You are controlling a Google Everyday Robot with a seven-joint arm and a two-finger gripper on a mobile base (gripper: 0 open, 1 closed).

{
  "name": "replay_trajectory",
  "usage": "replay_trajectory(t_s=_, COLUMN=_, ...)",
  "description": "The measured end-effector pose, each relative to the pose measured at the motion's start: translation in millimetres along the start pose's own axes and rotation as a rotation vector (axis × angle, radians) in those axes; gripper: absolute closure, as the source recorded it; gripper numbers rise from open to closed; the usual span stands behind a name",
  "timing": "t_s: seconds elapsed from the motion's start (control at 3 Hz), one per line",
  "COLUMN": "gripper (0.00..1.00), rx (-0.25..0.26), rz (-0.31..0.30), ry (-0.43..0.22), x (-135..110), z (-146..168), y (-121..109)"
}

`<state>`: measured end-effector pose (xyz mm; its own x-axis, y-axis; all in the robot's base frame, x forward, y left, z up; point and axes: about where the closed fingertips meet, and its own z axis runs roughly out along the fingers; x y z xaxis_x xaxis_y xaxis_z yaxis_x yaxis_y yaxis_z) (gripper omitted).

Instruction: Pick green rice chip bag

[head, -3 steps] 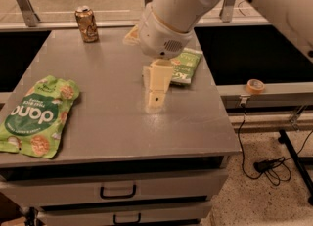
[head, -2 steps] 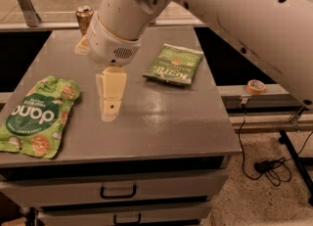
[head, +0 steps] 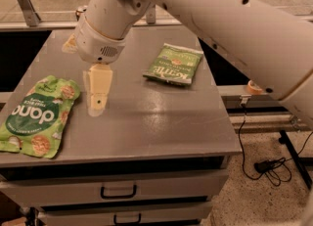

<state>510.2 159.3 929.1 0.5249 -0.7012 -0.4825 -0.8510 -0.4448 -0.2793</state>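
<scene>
The green rice chip bag (head: pixel 36 117) lies flat at the left front of the grey table (head: pixel 146 122), bright green with white lettering and tan rice-cake pictures. My gripper (head: pixel 98 103) hangs from the white arm just to the right of the bag, its cream fingers pointing down well above the table top. It holds nothing that I can see. It stands beside the bag, apart from it.
A smaller dark green Kettle chip bag (head: pixel 174 64) lies at the table's back right. A can (head: pixel 79 12) at the back left is mostly hidden behind the arm. Drawers (head: pixel 117 189) sit under the table. A cable (head: pixel 266 164) lies on the floor at right.
The arm has swung left across the table, from near the Kettle bag to right beside the rice chip bag. The bags have not moved.
</scene>
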Motion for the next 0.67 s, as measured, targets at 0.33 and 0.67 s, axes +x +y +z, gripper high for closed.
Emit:
replay_trajectory(t_s=0.33, gripper=0.00, rx=-0.004, rz=0.004, ry=-0.084, x=2, z=27, y=-29)
replay_trajectory(t_s=0.67, gripper=0.00, rx=-0.007, rz=0.046, ry=-0.166, x=7, z=58, y=-53)
